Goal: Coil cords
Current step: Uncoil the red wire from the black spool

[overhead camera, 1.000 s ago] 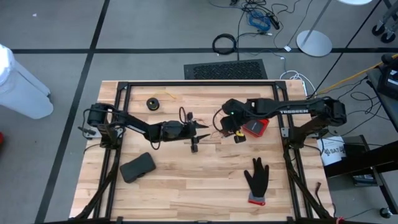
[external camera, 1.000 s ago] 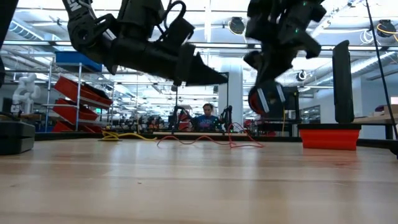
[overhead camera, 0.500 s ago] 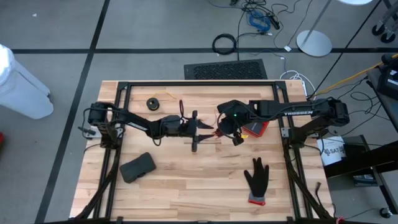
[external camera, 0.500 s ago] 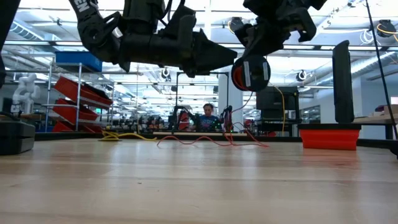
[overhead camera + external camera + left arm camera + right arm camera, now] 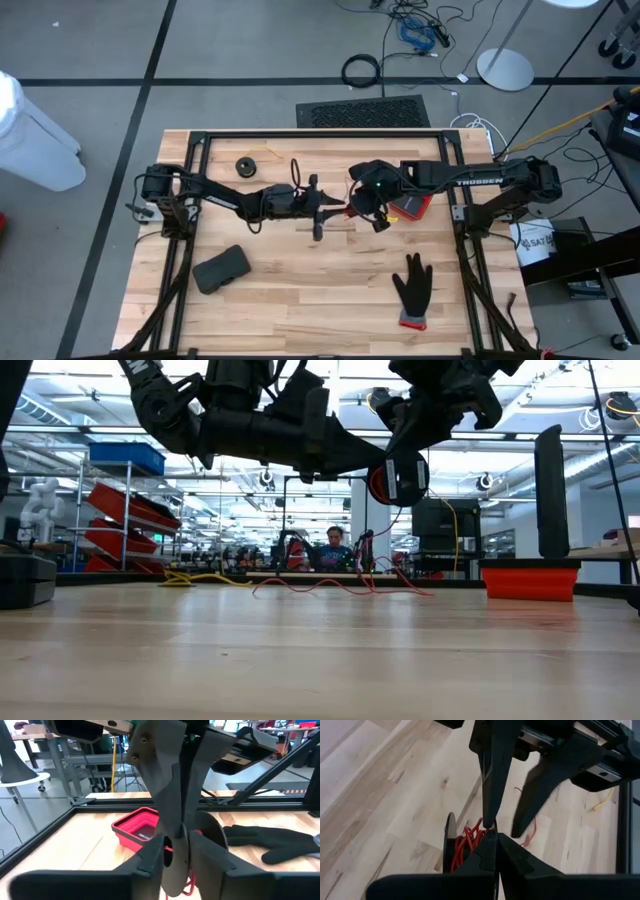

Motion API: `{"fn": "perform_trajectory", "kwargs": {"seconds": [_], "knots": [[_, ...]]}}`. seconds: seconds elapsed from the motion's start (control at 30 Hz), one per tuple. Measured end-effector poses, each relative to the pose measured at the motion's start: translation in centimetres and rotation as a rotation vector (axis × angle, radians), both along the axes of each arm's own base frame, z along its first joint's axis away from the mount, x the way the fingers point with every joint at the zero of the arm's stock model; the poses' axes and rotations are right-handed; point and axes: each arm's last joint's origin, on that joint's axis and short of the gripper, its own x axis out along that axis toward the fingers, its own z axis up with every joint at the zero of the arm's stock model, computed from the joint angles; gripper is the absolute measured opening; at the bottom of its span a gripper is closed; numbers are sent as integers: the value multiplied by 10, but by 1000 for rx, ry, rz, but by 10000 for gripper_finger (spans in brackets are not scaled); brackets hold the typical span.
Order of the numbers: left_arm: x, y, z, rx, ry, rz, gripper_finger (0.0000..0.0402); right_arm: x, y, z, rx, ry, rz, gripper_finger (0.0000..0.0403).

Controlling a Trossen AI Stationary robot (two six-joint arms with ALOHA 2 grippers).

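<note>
Red cord (image 5: 465, 845) is the thing in hand: a thin red string wound in loose turns on a small black round spool (image 5: 449, 842), lifted clear of the pale wooden bench (image 5: 300, 290) near its middle. The right pincer (image 5: 495, 837) is closed, its two dark fingers pressed together right against the spool's hub, so it seems to be holding the spool steady in the air. The left pincer (image 5: 328, 211) reaches in from the other side and meets it tip to tip; one of its fingers touches the right pincer's tip while the other stands apart, so its jaws are partly parted, and I cannot tell whether they pinch the string. That arrangement looks chosen so one arm anchors the spool while the other feeds cord onto it.

A loose tail of the red cord hangs down below the spool. Just beyond the right pincer sits a red collapsible square tray (image 5: 410, 206). Farther off lie a second black spool (image 5: 246, 166) near the far edge, a black glove (image 5: 412, 286) and a flat dark pouch (image 5: 221, 268) toward the near edge.
</note>
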Motion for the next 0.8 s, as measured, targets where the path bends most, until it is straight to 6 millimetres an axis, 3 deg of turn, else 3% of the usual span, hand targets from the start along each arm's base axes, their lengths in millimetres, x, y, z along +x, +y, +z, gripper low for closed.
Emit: {"fn": "perform_trajectory", "kwargs": {"seconds": [0.27, 0.8], "knots": [[0, 1, 0, 1, 4, 11, 43, 2, -1, 2, -31, -23, -23, 0], [0, 1, -2, 8, 25, 13, 41, 3, -2, 2, -34, -41, -49, 0]]}}
